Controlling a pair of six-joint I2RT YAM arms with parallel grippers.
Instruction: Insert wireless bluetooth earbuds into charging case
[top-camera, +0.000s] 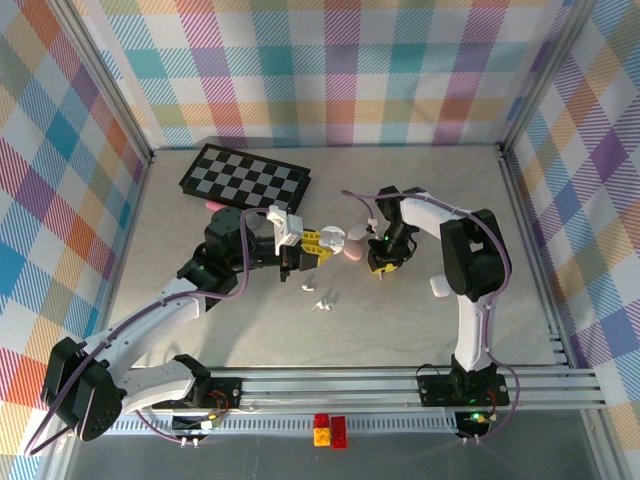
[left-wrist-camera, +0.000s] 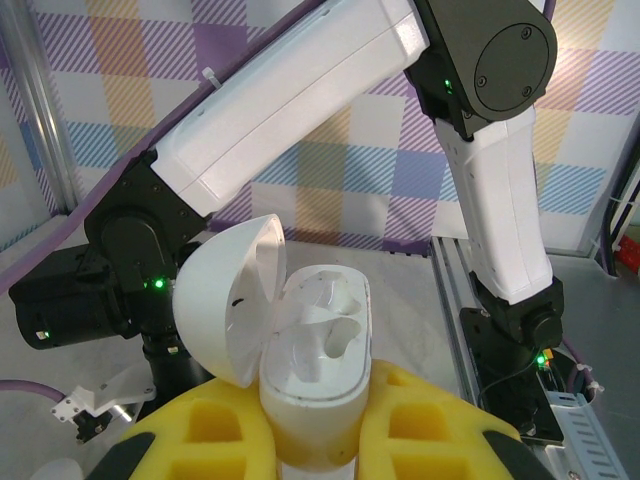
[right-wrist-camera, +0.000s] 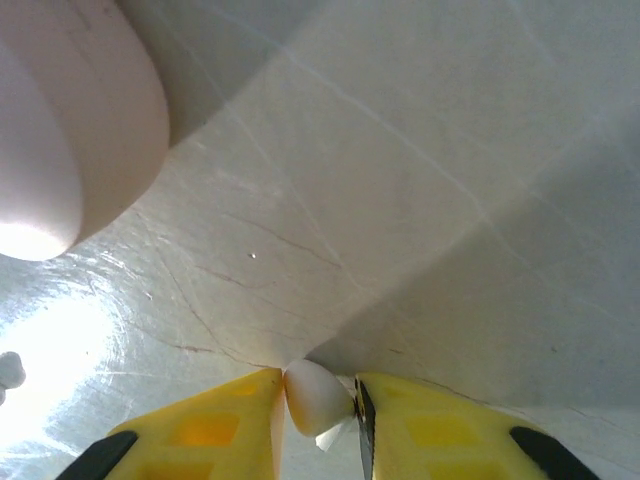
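pinching an earbud (right-wrist-camera: 315, 397), right gripper (right-wrist-camera: 318, 412) hangs low; left gripper (left-wrist-camera: 315, 430) clamps open case (left-wrist-camera: 318, 345).

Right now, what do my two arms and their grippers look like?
The left arm and right arm have white shells, black joints, green lights and purple cables. The left gripper and right gripper have blocky yellow fingers.

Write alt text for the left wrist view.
The left gripper clamps an open white charging case between yellow fingers, its lid swung back and its wells exposed. Behind it rises the white and black right arm, before a plaid wall.
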